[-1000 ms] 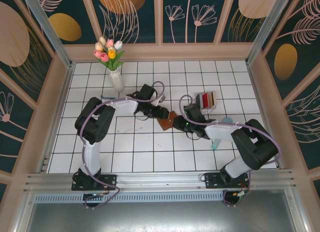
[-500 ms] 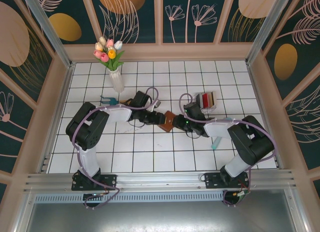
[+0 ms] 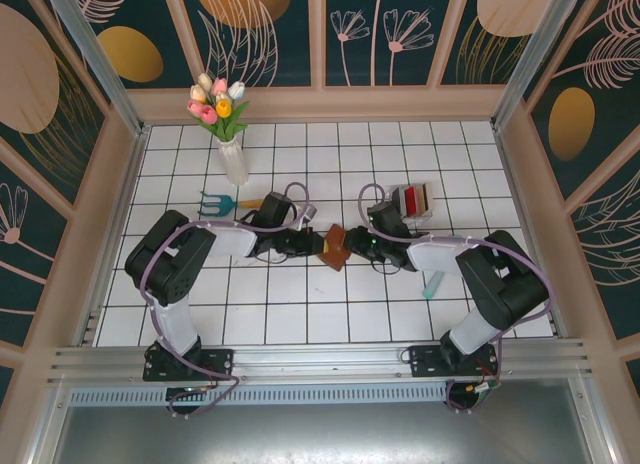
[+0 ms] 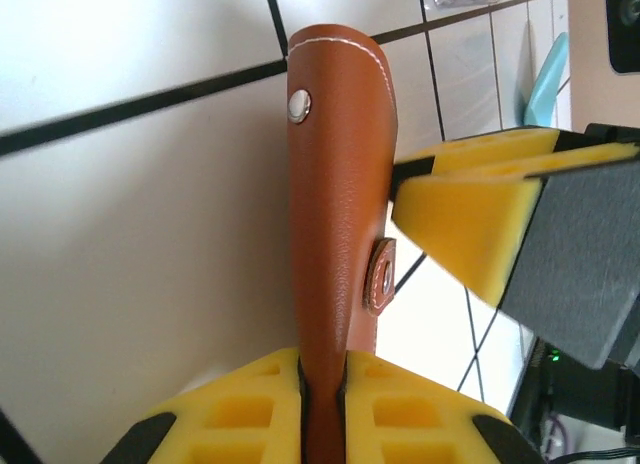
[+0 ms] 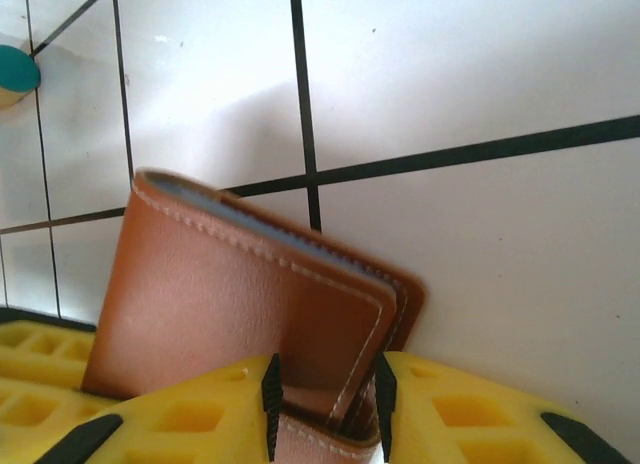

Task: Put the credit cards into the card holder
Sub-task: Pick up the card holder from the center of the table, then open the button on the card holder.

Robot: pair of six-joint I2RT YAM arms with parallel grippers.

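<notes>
The card holder (image 3: 335, 247), a brown leather wallet with a snap tab, is held tilted, broad face up, between both grippers at the table's middle. My left gripper (image 3: 316, 246) is shut on it from the left; in the left wrist view the wallet (image 4: 340, 174) is pinched thin between the yellow fingers (image 4: 322, 369). My right gripper (image 3: 353, 246) comes from the right, and its pads (image 5: 327, 384) sit on either side of one folded corner of the wallet (image 5: 240, 304). The credit cards (image 3: 413, 197), red, black and tan, stand in a clear rack behind the right arm.
A white vase of tulips (image 3: 231, 149) stands at the back left, with a small teal fork (image 3: 214, 200) lying in front of it. A teal tool (image 3: 432, 284) lies beside the right arm. Wooden walls (image 3: 100, 214) ring the tiled table.
My left gripper has closed on the wallet while moving slightly toward my base. The wallet still has its broad face up. The right jaws stand slightly wider.
</notes>
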